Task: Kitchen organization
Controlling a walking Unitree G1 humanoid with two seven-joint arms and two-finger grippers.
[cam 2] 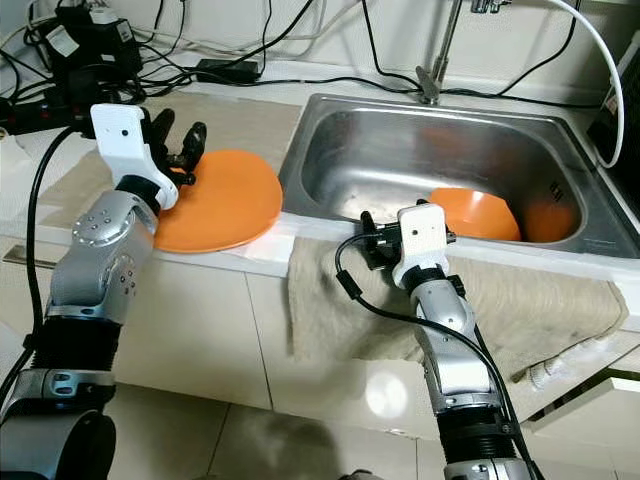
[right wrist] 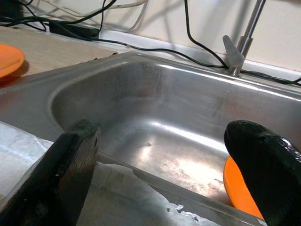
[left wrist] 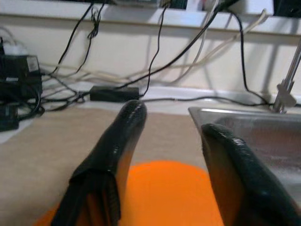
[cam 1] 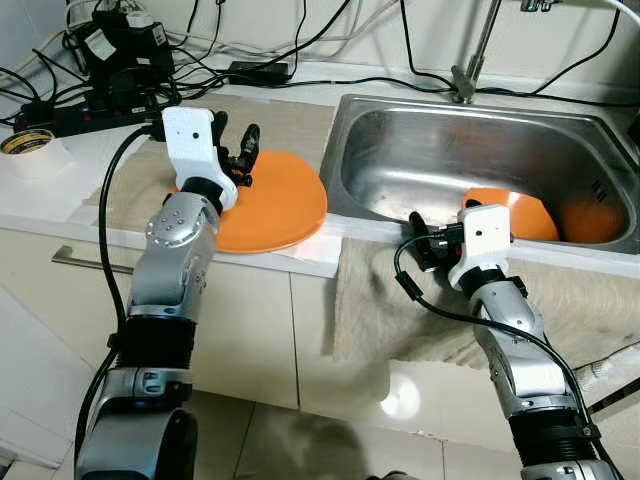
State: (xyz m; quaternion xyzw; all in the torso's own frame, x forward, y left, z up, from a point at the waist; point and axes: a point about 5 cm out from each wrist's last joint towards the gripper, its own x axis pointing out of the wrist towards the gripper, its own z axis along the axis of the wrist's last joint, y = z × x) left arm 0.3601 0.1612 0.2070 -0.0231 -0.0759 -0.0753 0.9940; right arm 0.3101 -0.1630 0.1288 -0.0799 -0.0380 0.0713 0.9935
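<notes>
Orange round plate point(cam 1: 275, 205): on your bench point(cam 1: 90, 165), under left pincer point(cam 1: 236, 153), fingers apart;
Right pincer point(cam 1: 418, 240): spread wide at steel sink point(cam 1: 470, 150) rim

Both arms are built of silver metal segments joined by black ribbed collars, and each ends in a white boxy wrist housing. A black cable loops along each arm to the housing. The left gripper point(cam 1: 236, 157) and right gripper point(cam 1: 420, 243) carry long glossy black fingers point(left wrist: 110, 165) with rounded tips.

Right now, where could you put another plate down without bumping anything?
Free: the sink floor left of the orange plate lying in it, and the beige mat behind the counter's orange plate. Crowded: the back-left corner, full of cables and a power strip.
</notes>
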